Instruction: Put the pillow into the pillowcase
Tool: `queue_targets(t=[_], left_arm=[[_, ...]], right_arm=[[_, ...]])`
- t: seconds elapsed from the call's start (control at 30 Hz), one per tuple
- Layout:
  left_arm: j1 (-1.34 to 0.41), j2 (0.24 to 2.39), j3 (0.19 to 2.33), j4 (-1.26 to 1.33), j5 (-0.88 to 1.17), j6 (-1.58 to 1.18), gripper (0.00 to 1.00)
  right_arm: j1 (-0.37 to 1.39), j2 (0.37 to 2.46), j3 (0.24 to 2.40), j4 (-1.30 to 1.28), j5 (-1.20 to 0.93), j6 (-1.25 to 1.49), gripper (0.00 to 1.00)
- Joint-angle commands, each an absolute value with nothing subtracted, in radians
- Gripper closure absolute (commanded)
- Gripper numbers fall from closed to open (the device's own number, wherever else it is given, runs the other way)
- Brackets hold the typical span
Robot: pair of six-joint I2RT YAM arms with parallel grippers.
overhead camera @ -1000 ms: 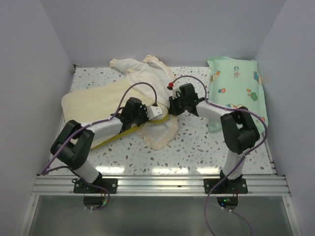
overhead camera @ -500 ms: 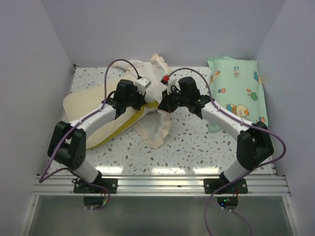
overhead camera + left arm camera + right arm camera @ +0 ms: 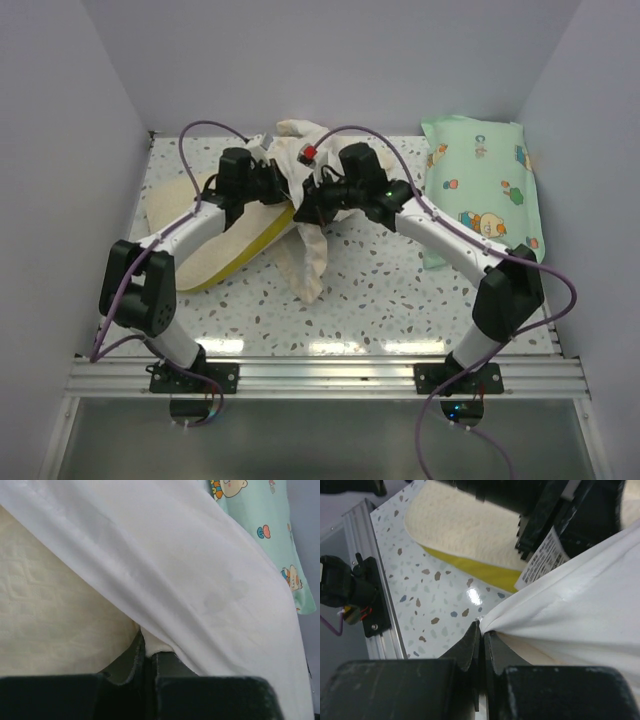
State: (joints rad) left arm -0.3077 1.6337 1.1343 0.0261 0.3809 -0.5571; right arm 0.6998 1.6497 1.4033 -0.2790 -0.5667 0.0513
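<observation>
- The left pincer [image 3: 150, 654] is clamped shut on a fold of the large, limp cream pillowcase with ruffled trim [image 3: 200, 580]. The cloth rises from between its fingers and drapes across, so I judge it is holding one lip of the opening.
- The right pincer [image 3: 481, 630] is also closed tight on an edge of that cloth, just beside the left one. Pinching the cloth at two points and lifting them looks meant to hold the mouth off the speckled terrazzo table [image 3: 400, 290], while the rest hangs slack beneath both pincers.
- Below the left pincer and to its left lies the flat, pale cream-yellow quilted pillow with a bright yellow edge [image 3: 215, 250]. Most of it is outside the case, with that edge turned toward the hanging cloth, ready to be fed in. Whether its nearest corner is already under the fabric cannot be told.
- Well apart, to the right of the right pincer, the mint-green cartoon-print pillow [image 3: 480, 190] lies out of the way.
</observation>
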Motion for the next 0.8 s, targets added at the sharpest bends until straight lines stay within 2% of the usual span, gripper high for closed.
queue_targets(t=[0.0,0.1,0.2,0.4,0.47,0.57,0.63,0.67,0.7,0.73,0.77], left_arm=[[-0.316,1.612,1.174,0.22,0.356,-0.657,1.0],[-0.318,1.589,1.088,0.313,0.428,-0.73,1.0],[-0.308,1.624,1.13,0.382,0.448,-0.822,1.0],[-0.279,1.713,1.226,0.377,0.37,-0.911,1.0],[-0.282,1.739,1.218,0.377,0.356,-0.911,1.0],[-0.293,1.792,1.178,0.419,0.359,-0.905,1.0],[-0.308,1.798,1.145,0.439,0.377,-0.849,1.0],[-0.328,1.786,1.137,0.433,0.386,-0.81,0.96],[-0.336,1.773,1.129,0.419,0.411,-0.763,0.84],[-0.342,1.755,1.114,0.396,0.425,-0.662,0.6],[-0.342,1.734,1.106,0.329,0.442,-0.616,0.49]], right_arm=[[0.666,1.67,1.551,-0.313,-0.658,0.078,1.0],[0.675,1.744,1.618,-0.324,-0.673,0.072,1.0],[0.727,1.782,1.562,-0.267,-0.753,0.142,1.0],[0.822,1.686,1.468,-0.109,-0.948,0.283,1.0],[0.795,1.677,1.47,-0.1,-0.982,0.316,1.0],[0.723,1.672,1.427,-0.127,-0.922,0.269,1.0],[0.666,1.692,1.357,-0.047,-0.888,0.322,1.0],[0.611,1.7,1.339,-0.04,-0.868,0.337,1.0],[0.588,1.71,1.333,-0.058,-0.847,0.316,1.0],[0.569,1.719,1.332,-0.145,-0.778,0.292,1.0],[0.537,1.72,1.319,-0.168,-0.769,0.273,1.0]])
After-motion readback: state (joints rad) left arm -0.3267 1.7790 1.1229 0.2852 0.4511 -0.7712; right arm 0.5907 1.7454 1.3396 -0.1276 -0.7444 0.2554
